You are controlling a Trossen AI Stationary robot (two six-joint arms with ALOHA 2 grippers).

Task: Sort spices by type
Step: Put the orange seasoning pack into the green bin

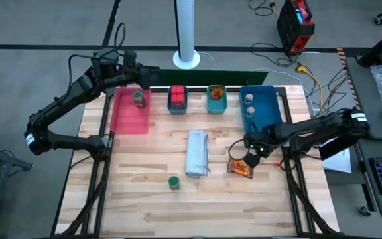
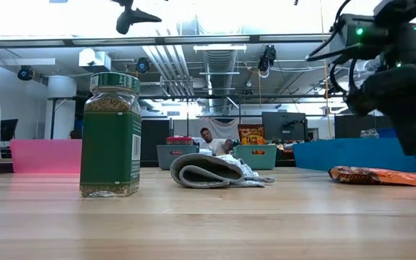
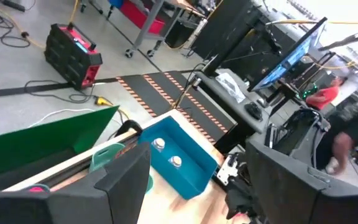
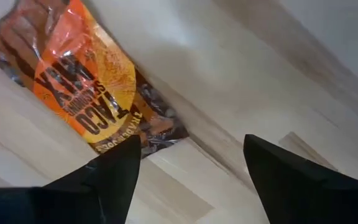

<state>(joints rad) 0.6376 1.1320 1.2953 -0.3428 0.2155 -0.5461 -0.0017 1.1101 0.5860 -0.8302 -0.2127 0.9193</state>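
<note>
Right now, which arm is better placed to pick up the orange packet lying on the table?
Right. The right gripper hangs open just beside the orange packet, while the left gripper waits at the far edge above the pink tray.

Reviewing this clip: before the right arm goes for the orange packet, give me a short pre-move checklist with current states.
1. right gripper open: ok, its fingers stand apart in the right wrist view.
2. Nothing held by the right gripper: ok, only bare wood shows between the fingers.
3. orange taco packet lying flat on the table: ok.
4. Gripper centred over the packet: not ok, the packet lies off to one finger's side in the wrist view.
5. teal bin already holding orange packets: ok.
6. left gripper out of the way: ok, it is near the pink tray.
</note>
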